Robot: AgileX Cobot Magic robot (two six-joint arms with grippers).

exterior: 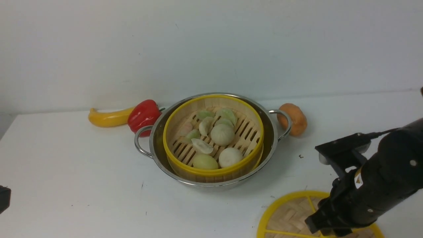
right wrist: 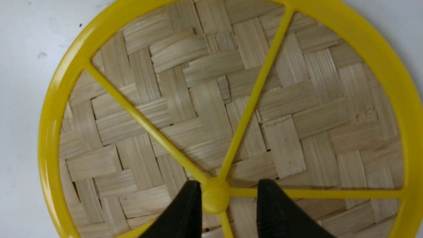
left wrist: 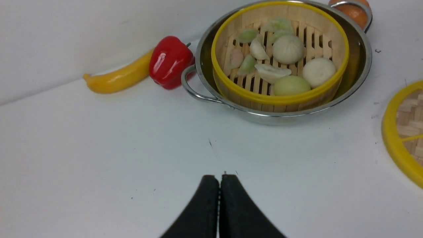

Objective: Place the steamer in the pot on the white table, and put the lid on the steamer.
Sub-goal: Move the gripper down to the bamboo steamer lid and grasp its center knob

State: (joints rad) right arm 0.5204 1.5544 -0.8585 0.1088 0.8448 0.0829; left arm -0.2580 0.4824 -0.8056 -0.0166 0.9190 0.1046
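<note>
L pincer closed, empty; R pincer parted astride lid hub; front cam crops lid.

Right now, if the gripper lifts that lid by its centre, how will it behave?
The lid looks like thin woven bamboo in a yellow rim, so probably light and stiff. Lying flat, it shouldn't roll. The right gripper straddles only the small smooth hub, so it may tilt or slip.

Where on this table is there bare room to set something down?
Free: the wide front-left stretch of the white table, from the pot to the left gripper. Crowded: banana and red pepper at the pot's left handle, orange item at its right, lid under the right gripper front-right.
</note>
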